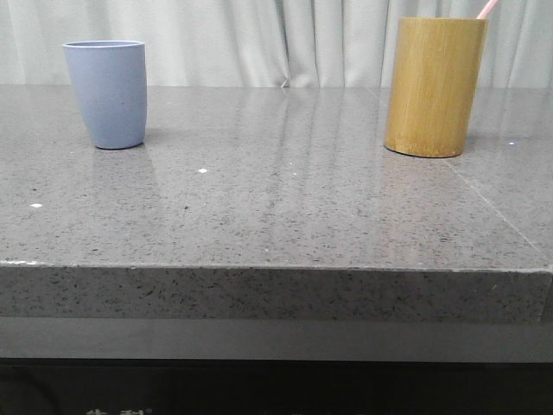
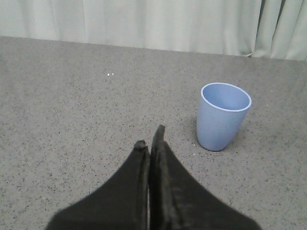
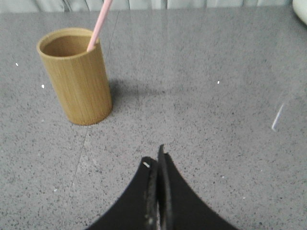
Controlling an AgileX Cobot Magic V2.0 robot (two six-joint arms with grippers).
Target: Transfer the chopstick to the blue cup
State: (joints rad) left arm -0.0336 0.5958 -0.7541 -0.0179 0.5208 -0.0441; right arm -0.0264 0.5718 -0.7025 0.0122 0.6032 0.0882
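Note:
The pale pink chopstick [image 3: 100,24] stands slanted inside a tall bamboo-look cylinder [image 3: 76,76], and its tip [image 1: 488,8] pokes above the cylinder [image 1: 432,86] at the table's right in the front view. The blue cup [image 1: 107,93] stands upright and empty at the far left of the table. My left gripper [image 2: 149,140] is shut with nothing in it, a short way from the blue cup [image 2: 221,116]. My right gripper [image 3: 156,158] is shut and holds nothing, well apart from the cylinder.
The grey speckled stone table [image 1: 276,207] has a front edge [image 1: 276,268] close to the camera. A pale curtain [image 1: 285,39] hangs behind. A seam [image 1: 492,207] runs across the table's right part. A white rounded object [image 3: 301,10] sits at the edge of the right wrist view.

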